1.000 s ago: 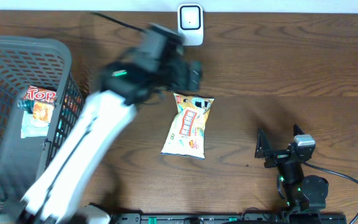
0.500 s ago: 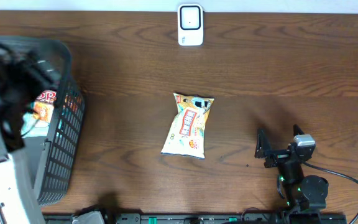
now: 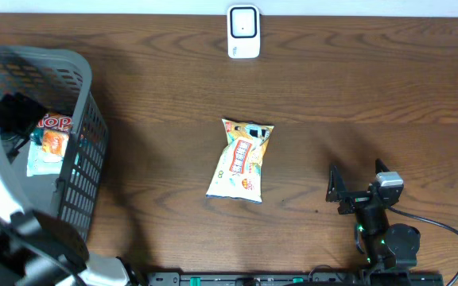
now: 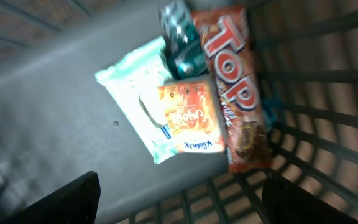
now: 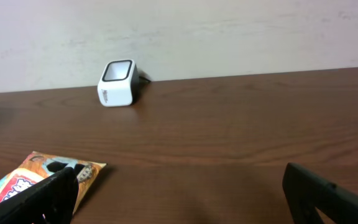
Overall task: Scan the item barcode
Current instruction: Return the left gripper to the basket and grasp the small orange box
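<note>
Though the TOP bar [image 4: 235,87] lies in the basket [image 3: 78,159] touching a wipes pack [image 4: 160,112], nothing's at the scanner [image 3: 243,32] yet, so I'd say the pickup and the scan are both left to do. Left gripper [image 4: 180,180] hangs right above them, jaws spread wide, gripping and touching nothing. Right gripper [image 5: 179,180] sits wide open and empty too.

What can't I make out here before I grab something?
- Barcodes: none shows on the snack bag or the TOP bar; overhead too small, left wrist blurred.
- Left pincer: mostly cut off by the left wrist view's bottom edge; a dark blur overhead.
- Basket: left side cut off by the overhead edge.
</note>
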You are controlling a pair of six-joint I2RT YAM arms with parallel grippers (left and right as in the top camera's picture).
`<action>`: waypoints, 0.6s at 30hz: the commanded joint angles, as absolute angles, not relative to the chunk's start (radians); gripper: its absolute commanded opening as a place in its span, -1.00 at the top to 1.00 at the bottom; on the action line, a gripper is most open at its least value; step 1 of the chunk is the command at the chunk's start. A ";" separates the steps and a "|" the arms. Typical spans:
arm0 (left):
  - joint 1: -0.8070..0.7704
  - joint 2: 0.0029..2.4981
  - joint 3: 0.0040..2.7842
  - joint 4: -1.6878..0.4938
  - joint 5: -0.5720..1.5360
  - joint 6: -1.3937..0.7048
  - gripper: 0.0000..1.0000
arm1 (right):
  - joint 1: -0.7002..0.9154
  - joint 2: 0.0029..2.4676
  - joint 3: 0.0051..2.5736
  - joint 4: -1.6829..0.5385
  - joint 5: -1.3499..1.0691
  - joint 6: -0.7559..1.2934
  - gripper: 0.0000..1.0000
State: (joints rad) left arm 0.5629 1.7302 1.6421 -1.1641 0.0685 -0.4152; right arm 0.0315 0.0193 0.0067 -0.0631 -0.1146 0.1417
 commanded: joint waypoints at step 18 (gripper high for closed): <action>0.536 2.001 1.633 -1.056 0.124 -0.386 -0.50 | 0.037 0.018 0.006 -0.067 -0.110 0.149 -0.99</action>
